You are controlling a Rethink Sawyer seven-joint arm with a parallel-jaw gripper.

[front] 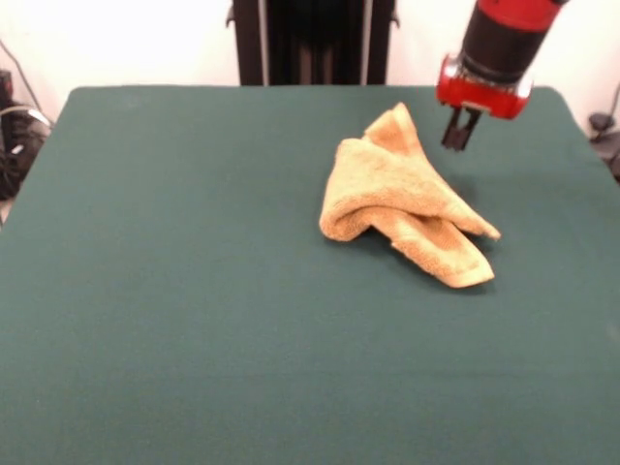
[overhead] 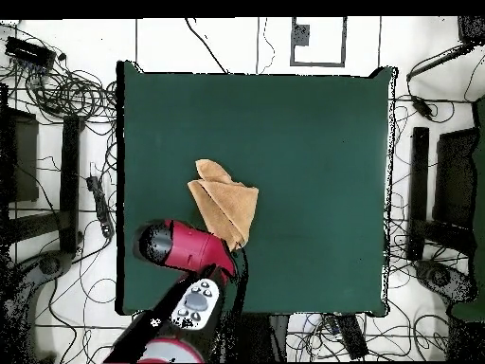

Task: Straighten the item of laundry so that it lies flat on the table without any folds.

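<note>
The golden-tan towel (front: 402, 199) lies crumpled and folded over itself on the dark green table (front: 194, 291), right of centre, with one corner pointing to the far side and a folded flap toward the front right. My gripper (front: 461, 134) hangs from the red and black arm just right of the towel's far corner, slightly above the table. It looks shut and holds nothing. In the overhead view the towel (overhead: 224, 204) is a folded wedge on the table (overhead: 313, 171), and the red arm (overhead: 185, 248) covers the gripper.
The robot's black pedestal (front: 312, 39) stands behind the table's far edge. Cables and stands (overhead: 57, 85) lie on the floor around the table. The floor beyond the table is white tiles.
</note>
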